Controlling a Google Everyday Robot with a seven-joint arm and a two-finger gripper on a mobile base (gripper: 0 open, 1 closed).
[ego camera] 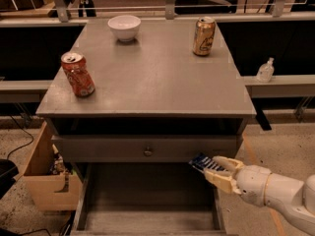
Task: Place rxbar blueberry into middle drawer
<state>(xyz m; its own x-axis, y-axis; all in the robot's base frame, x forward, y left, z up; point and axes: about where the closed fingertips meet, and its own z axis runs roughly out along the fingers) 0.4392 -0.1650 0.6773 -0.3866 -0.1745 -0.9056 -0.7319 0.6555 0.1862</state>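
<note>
The rxbar blueberry (202,162), a flat dark navy-blue wrapper with pale markings, is held in my gripper (215,169) at the lower right. The gripper's pale fingers are shut on the bar's right end. The bar hangs just over the right rear corner of the open middle drawer (147,200), right below the closed drawer front with the round knob (147,151). The middle drawer is pulled out and shows a bare grey floor.
On the cabinet top (147,77) stand a red soda can (77,74) at the left, a gold can (204,36) at the back right and a white bowl (124,26) at the back. A cardboard box (44,176) sits on the floor at the left. A small bottle (266,71) stands on the right ledge.
</note>
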